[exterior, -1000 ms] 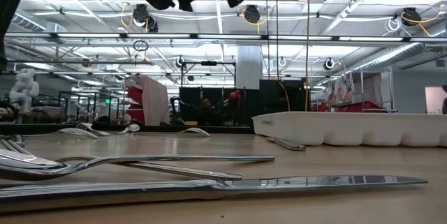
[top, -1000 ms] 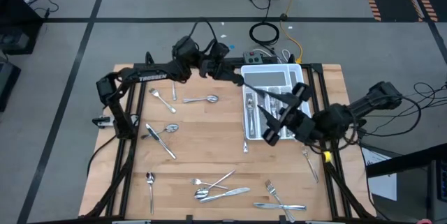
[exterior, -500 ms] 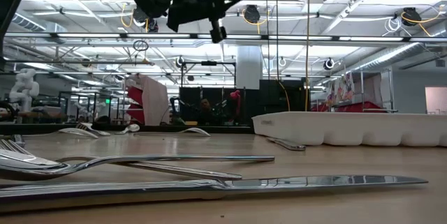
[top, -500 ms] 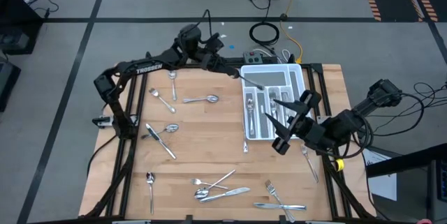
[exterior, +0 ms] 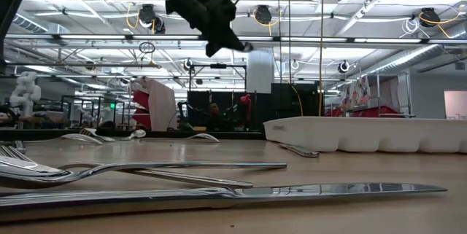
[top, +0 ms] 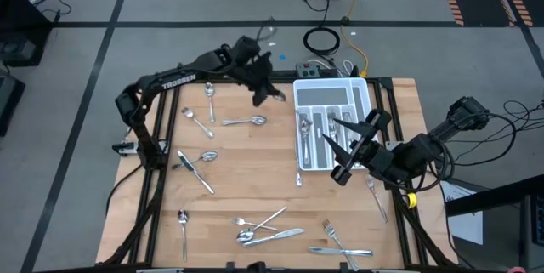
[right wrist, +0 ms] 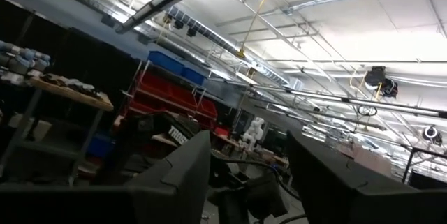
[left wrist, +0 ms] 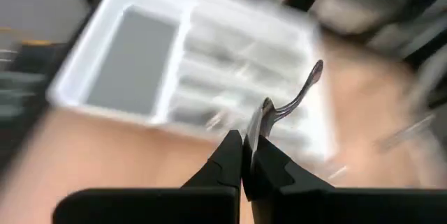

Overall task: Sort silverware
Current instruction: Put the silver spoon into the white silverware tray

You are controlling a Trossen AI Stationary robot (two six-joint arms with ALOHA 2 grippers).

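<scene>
Loose silverware (top: 266, 226) lies scattered over the wooden desk (top: 246, 179), mostly toward its left and near edges. The left tool (top: 270, 91) hangs above the desk just left of the white tray (top: 371, 107), clenched on a spoon (left wrist: 292, 100). More pieces already lie in the tray's compartments. The right tool (top: 355, 147) hovers over the tray's right side, fingers spread, holding nothing.

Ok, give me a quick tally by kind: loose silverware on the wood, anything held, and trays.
Loose silverware on the wood: 13 (overlaps make this approximate)
Held piece, in the shut left end effector: 1
White cutlery tray: 1 (contents too packed to count)
Total: 15
The right end effector hovers open over the tray's edge.
</scene>
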